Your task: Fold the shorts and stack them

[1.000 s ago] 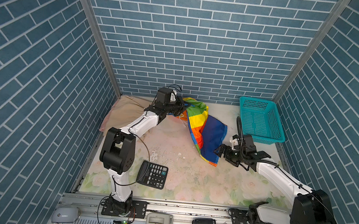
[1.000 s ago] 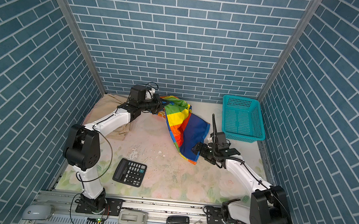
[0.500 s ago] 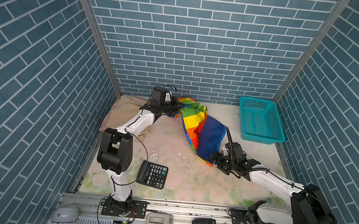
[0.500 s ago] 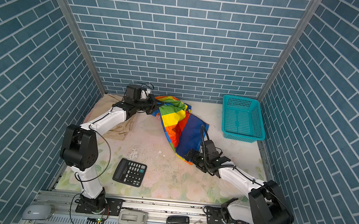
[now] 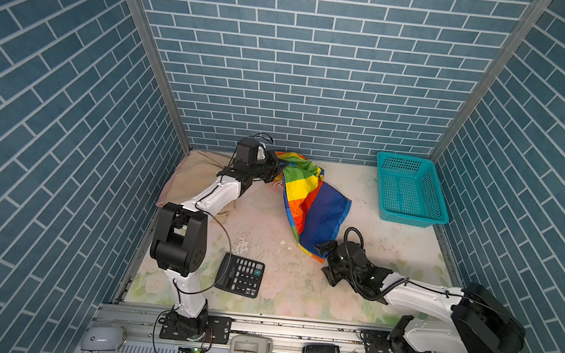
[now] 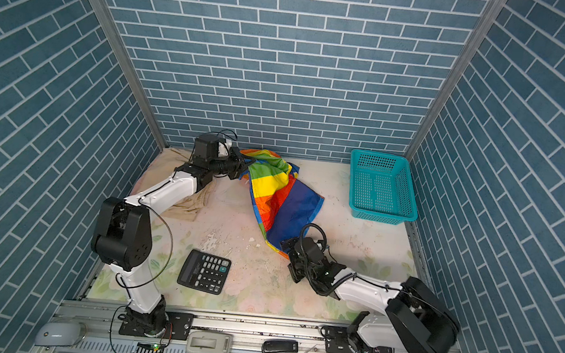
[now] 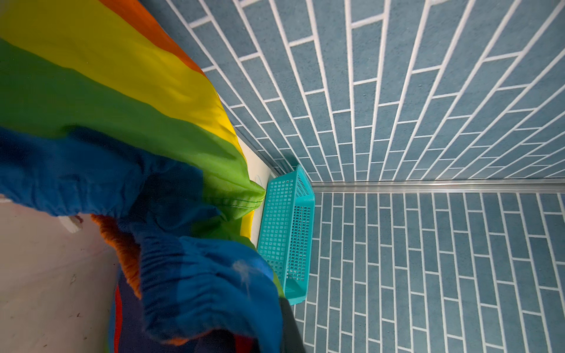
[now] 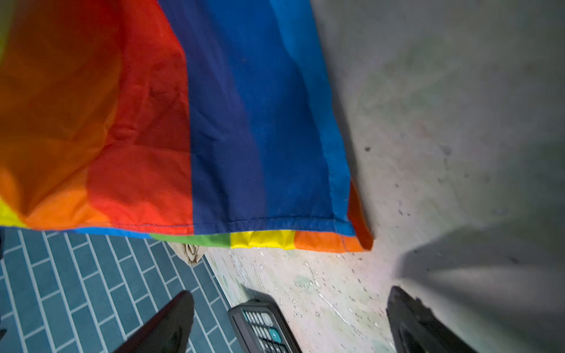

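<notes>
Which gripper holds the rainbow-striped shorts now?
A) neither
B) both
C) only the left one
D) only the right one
C: the left gripper is shut on the raised waist end of the rainbow-striped shorts, while the right gripper stands open near the hem, not on it.

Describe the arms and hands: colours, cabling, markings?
Both match: white link shells, bulky black joint housings. A thin black cable loops loose beside the left arm; a thicker black cable arcs over the wrist of the right arm. The left hand and right hand are black. No markings legible.
</notes>
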